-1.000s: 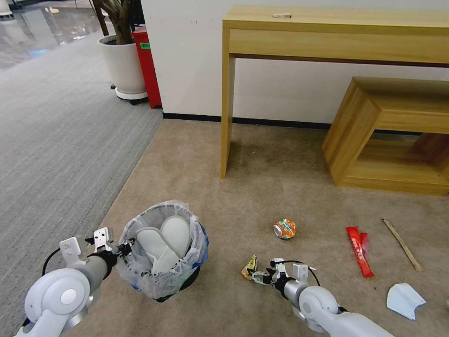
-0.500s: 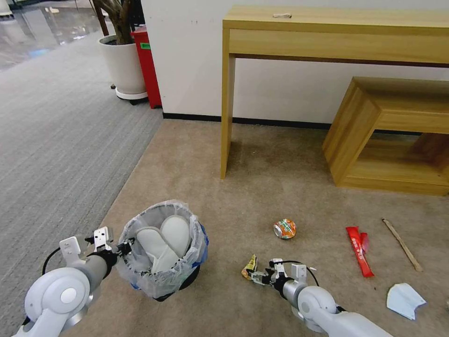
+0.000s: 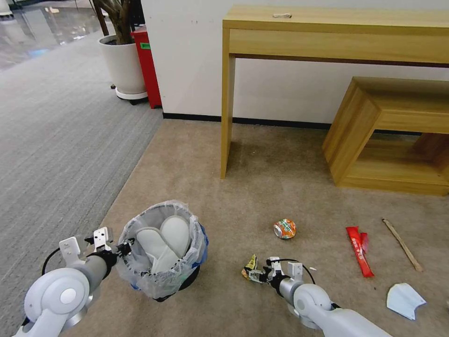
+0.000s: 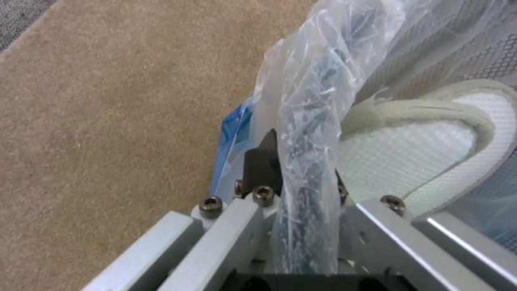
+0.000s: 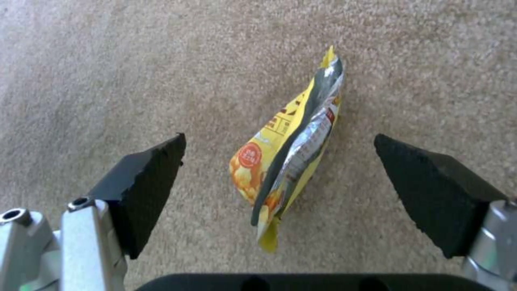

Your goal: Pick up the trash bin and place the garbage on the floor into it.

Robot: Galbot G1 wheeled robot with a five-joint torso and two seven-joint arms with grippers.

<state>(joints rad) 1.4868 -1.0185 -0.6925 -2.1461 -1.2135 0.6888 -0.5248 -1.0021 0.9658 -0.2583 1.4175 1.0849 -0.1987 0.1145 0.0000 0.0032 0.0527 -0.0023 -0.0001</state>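
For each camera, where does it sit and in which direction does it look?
Head view: on the head, looking forward and down at the floor; both arms show.
Left wrist view: on the left wrist, looking along the left end effector, shut on the trash bin rim.
Right wrist view: on the right wrist, looking down past the open right end effector at a yellow snack wrapper.
Shared: head and right wrist views both show the wrapper.

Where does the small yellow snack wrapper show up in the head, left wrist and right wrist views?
Head view: the small yellow snack wrapper lies on the beige carpet, just ahead of the right end effector.
Left wrist view: not in it.
Right wrist view: wrapper lies centred between the open black pads.
Shared landmark: the beige carpet.
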